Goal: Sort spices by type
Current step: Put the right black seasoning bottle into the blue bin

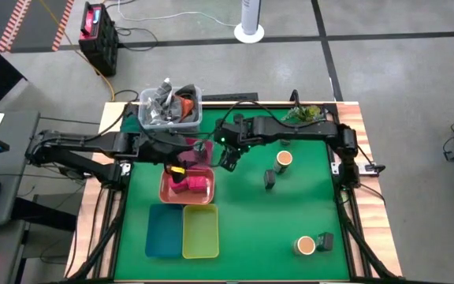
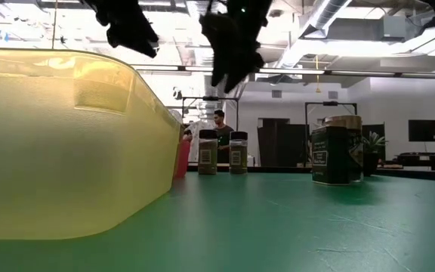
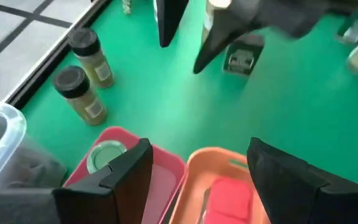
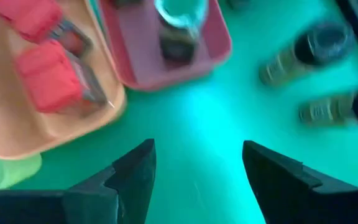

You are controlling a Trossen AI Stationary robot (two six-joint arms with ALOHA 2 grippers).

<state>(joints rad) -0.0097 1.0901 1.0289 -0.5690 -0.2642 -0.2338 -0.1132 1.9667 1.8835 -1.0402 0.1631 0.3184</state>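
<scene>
My left gripper [image 1: 176, 167] hangs open above the salmon tray [image 1: 186, 188], which holds magenta boxes [image 3: 230, 200]. My right gripper [image 1: 228, 158] is open too, over the green mat just right of the pink tray [image 1: 202, 150]. A green-lidded jar [image 3: 104, 155] stands in the pink tray. Two dark-lidded jars [image 3: 82, 93] stand on the mat near the far edge. Tan-topped jars [image 1: 284, 159] [image 1: 306, 245] and small dark containers [image 1: 269, 180] [image 1: 325, 240] stand on the mat to the right. In the wrist views both grippers [image 3: 197, 180] [image 4: 194, 168] hold nothing.
A teal tray [image 1: 164, 229] and a yellow-green tray [image 1: 199, 230] lie side by side at the near left. A clear bin [image 1: 170, 106] of crumpled items sits at the far left corner, and a small plant [image 1: 306, 113] at the far edge. Open mat spreads across the middle and right.
</scene>
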